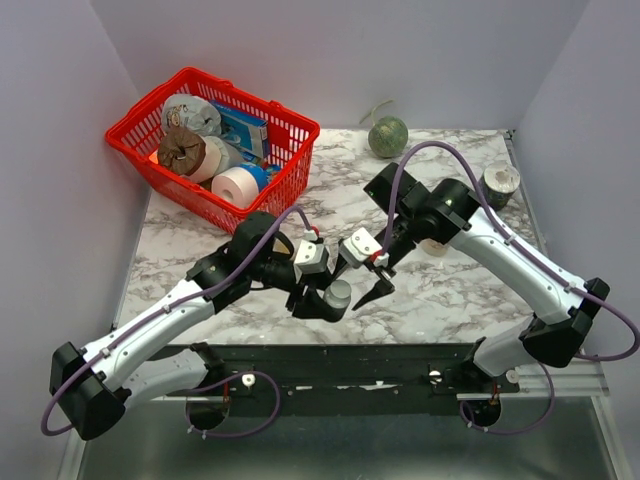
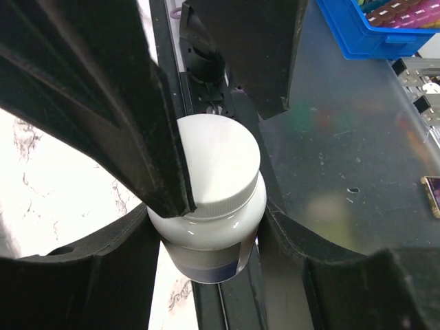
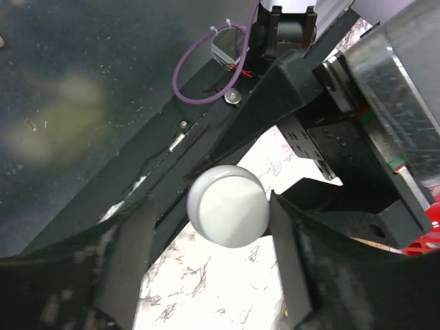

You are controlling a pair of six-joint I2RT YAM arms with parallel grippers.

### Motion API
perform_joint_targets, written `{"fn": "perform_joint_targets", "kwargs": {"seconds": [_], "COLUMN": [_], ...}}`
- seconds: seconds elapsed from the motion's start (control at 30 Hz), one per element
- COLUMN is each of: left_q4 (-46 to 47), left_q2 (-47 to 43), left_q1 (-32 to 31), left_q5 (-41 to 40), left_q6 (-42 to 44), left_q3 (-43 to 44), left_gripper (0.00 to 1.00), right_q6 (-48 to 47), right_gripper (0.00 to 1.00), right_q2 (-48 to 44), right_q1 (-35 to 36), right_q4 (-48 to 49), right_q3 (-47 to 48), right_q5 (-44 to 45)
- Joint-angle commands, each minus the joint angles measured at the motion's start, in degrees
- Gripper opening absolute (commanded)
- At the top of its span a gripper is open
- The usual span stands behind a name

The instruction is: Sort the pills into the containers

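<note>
My left gripper (image 1: 335, 297) is shut on a small white-capped bottle (image 2: 213, 234), holding it by its body over the table's near edge. A dark band shows on the bottle's lower part. My right gripper (image 3: 206, 206) stands over the white cap (image 3: 228, 205) with one finger on each side. The right-hand finger (image 3: 292, 247) touches the cap, while a gap shows between the cap and the other finger (image 3: 127, 254). In the left wrist view, one of those fingers (image 2: 137, 130) overlaps the cap's left edge. No loose pills are in view.
A red wire basket (image 1: 292, 150) with tape rolls and packets stands at the back left. A green ball (image 1: 388, 137) and a grey cup (image 1: 500, 183) sit at the back right. The black rail (image 1: 400, 365) runs along the table's near edge. A blue bin (image 2: 357, 38) lies off the table.
</note>
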Motion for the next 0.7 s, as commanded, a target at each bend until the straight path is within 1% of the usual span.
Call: {"fn": "perform_joint_targets", "kwargs": {"seconds": [0.0, 0.07, 0.1, 0.17, 0.2, 0.3, 0.33, 0.37, 0.4, 0.43, 0.47, 0.53, 0.57, 0.6, 0.67], "left_q4": [2.26, 3.14, 4.36, 6.38, 9.09, 13.58, 13.95, 15.61, 16.32, 16.68, 17.37, 21.15, 22.47, 23.61, 24.15], "left_q2": [-0.92, -2.23, -2.76, -4.68, -5.48, -8.82, -9.87, -11.88, -12.77, -13.65, -15.05, -16.03, -16.12, -15.69, -13.85], "left_q1": [0.44, 0.44, 0.44, 0.61, 0.7, 0.88, 0.88, 0.88, 0.79, 0.79, 0.7, 0.35, 0.26, 0.09, -0.53], "left_q5": [-1.5, -3.71, -5.55, -7.75, -8.72, -16.52, -23.08, -27.23, -31.45, -36.1, -44.24, -51.67, -54.84, -56.44, -55.93], "left_q6": [0.88, 0.18, -0.17, -2.28, -3.42, -5.71, -7.45, -7.99, -7.83, -8.17, -8.09, -8.17, -7.91, -7.65, -6.95], "left_q3": [1.48, 0.86, 0.51, -0.98, -1.6, -4.06, -5.02, -5.55, -5.73, -6.17, -6.69, -8.53, -8.89, -9.07, -8.81], "left_gripper": [0.0, 0.0, 0.0, 0.0, 0.0, 0.0, 0.0, 0.0, 0.0, 0.0, 0.0, 0.0, 0.0, 0.0, 0.0], "right_q6": [4.57, 7.8, 9.22, 12.81, 14.84, 23.53, 26.34, 33.94, 38.02, 42.76, 50.64, 57.54, 64.1, 66.17, 71.61], "right_gripper": [0.62, 0.57, 0.52, 0.47, 0.42, 0.33, 0.31, 0.29, 0.24, 0.24, 0.21, 0.16, 0.15, 0.12, 0.11], "right_q2": [1.01, 0.75, 0.31, -1.27, -1.89, -4.0, -4.44, -5.31, -5.76, -6.2, -6.63, -6.47, -6.12, -5.5, -5.06], "right_q1": [0.87, 0.95, 0.87, 0.86, 0.95, 0.86, 0.86, 0.86, 0.86, 0.6, -0.27, -1.94, -4.3, -5.63, -8.09], "right_q4": [-1.19, 1.09, 2.32, 5.83, 7.59, 13.83, 15.59, 20.48, 23.05, 26.12, 31.46, 35.36, 38.51, 39.33, 42.57], "right_q3": [-1.28, -1.98, -3.29, -5.05, -6.89, -9.71, -12.07, -13.49, -15.33, -16.91, -20.15, -22.19, -23.42, -23.69, -24.31], "right_q5": [-0.07, 0.98, 1.51, 3.35, 4.23, 8.27, 10.54, 12.13, 13.97, 18.87, 21.0, 26.62, 26.91, 25.43, 22.09]}}
